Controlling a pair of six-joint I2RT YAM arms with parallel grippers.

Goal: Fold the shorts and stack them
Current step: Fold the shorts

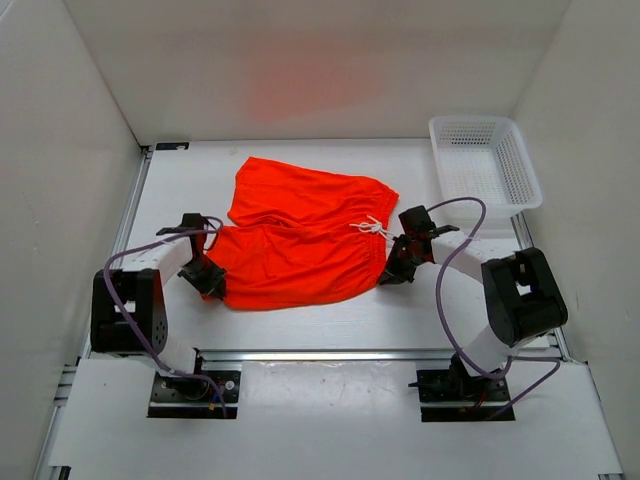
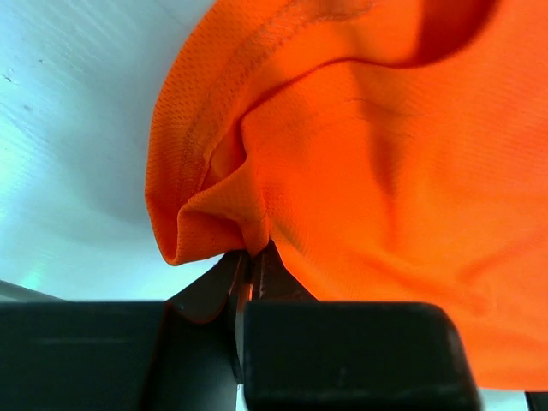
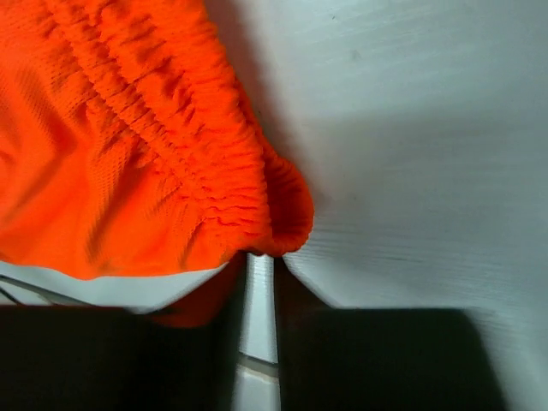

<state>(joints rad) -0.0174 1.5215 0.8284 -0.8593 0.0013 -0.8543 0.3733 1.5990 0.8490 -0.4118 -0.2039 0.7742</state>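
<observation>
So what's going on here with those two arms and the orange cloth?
Two robot arms are working on a pair of orange-red shorts that lie mostly flat on the table. The left hand pinches a corner of a leg hem. The right hand seems to grip the waistband edge near the white drawstring. No clear fold is made yet. The white basket sits apart at the far right.

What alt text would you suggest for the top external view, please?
Orange-red shorts lie spread on a white table, waistband to the right. The left end effector meets their left hem, the right end effector their waistband; a white mesh basket sits at the far right corner.
</observation>
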